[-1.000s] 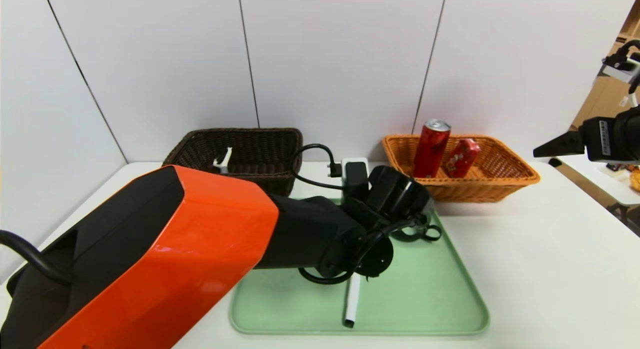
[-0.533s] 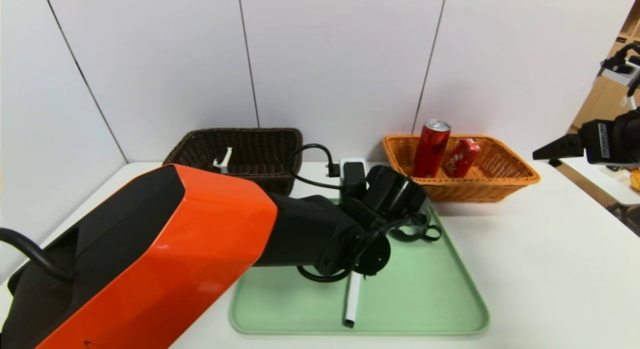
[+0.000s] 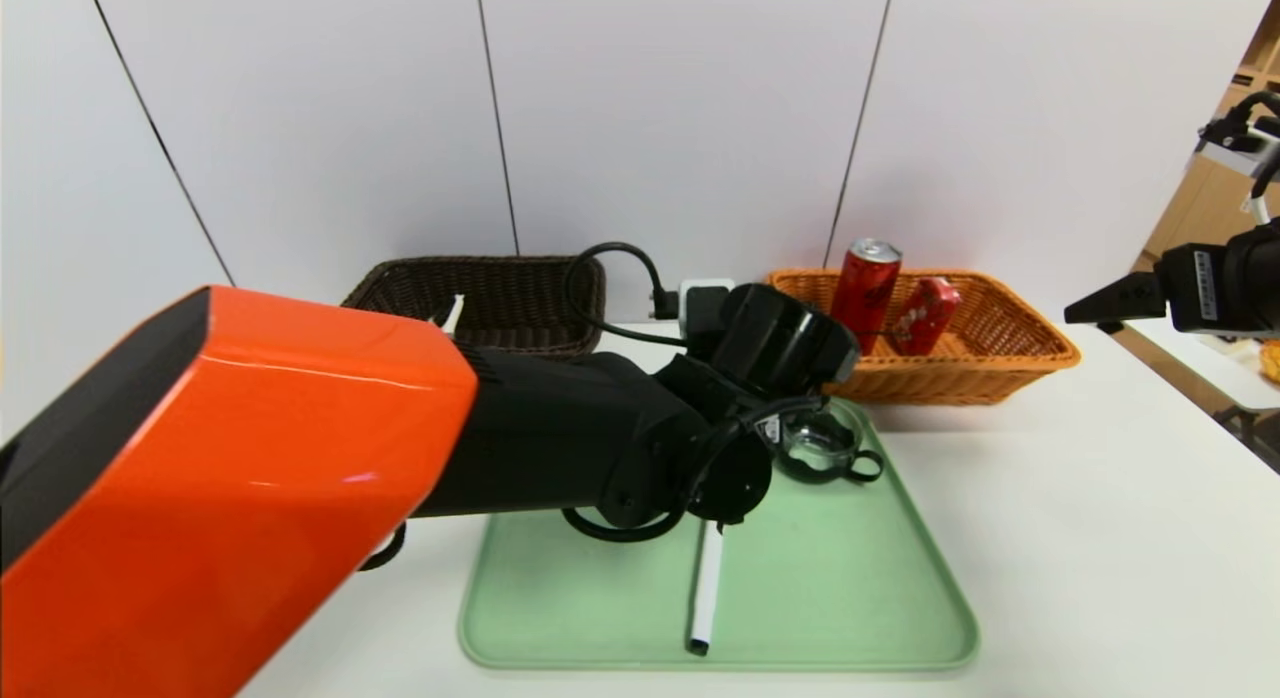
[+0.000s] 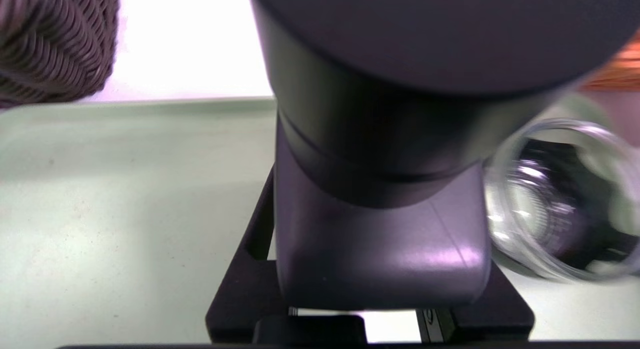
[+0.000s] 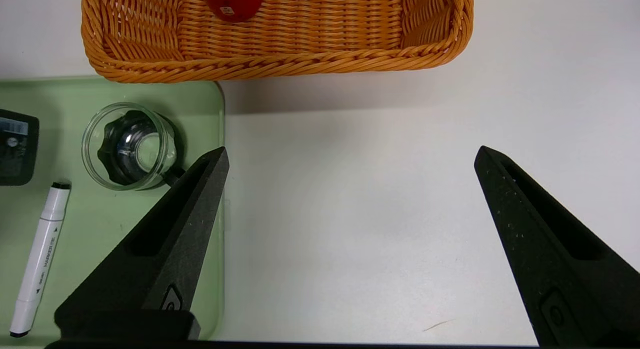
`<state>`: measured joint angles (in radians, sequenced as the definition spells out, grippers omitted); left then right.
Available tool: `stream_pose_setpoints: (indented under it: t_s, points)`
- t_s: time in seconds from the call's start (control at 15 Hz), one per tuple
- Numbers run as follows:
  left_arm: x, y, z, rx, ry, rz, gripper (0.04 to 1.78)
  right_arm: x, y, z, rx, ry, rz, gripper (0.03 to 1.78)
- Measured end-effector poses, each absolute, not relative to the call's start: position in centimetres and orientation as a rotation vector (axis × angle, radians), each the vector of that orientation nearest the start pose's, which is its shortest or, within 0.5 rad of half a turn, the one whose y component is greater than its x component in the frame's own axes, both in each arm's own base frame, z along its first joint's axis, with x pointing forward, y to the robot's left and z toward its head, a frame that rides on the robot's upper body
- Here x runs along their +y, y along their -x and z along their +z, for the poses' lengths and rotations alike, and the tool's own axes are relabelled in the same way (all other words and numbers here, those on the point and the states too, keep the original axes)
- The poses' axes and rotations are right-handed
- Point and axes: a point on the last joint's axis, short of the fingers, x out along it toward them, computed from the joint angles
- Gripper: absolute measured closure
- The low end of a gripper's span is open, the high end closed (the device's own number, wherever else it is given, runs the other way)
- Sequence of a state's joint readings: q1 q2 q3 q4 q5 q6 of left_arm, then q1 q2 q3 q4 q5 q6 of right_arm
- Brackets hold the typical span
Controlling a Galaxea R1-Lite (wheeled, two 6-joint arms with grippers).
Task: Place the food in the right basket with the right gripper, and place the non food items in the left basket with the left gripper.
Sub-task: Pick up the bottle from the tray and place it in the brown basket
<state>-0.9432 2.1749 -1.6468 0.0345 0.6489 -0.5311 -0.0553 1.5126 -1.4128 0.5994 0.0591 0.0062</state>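
STEP: left claw (image 4: 372,319) grips tall black nozzle-capped bottle (image 4: 390,154) above pale green tray (image 3: 850,598), mid-surface | NEXT: carry to dark brown woven basket (image 3: 520,293), back-left, then release | right claw (image 5: 350,244) spread wide, idle at right edge

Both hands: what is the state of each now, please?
The left hand is closed on the black bottle.
The right hand is open and empty.
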Motion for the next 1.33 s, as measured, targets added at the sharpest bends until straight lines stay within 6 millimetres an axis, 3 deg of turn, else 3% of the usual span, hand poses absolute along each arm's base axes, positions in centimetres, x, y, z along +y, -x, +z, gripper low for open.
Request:
stream_pose_setpoints:
  t_s: [0.33,0.53,0.67,0.87,1.0,1.33]
  points:
    - [-31.5,-25.2,25.3,0.365,0.100,-0.273,1.21,-1.2,-24.3,29.1,0.700,-0.042,0.003,0.12]
    - [-26.5,-25.4,29.3,0.394,0.109,-0.327,1.21,-1.0,-24.3,29.1,0.699,-0.040,0.011,0.12]
    - [-22.7,-26.3,30.8,0.432,0.129,-0.319,1.21,-0.9,-24.3,29.1,0.699,-0.039,0.015,0.12]
    - [-18.1,-28.5,31.7,0.425,0.171,-0.225,1.21,-0.9,-24.3,29.1,0.698,-0.039,0.016,0.12]
    - [-16.2,-30.3,31.0,0.439,0.183,-0.157,1.21,-0.9,-24.2,29.2,0.698,-0.039,0.015,0.12]
    - [-15.0,-35.4,27.7,0.426,0.209,-0.067,1.21,-1.0,-24.1,29.2,0.696,-0.040,0.012,0.12]
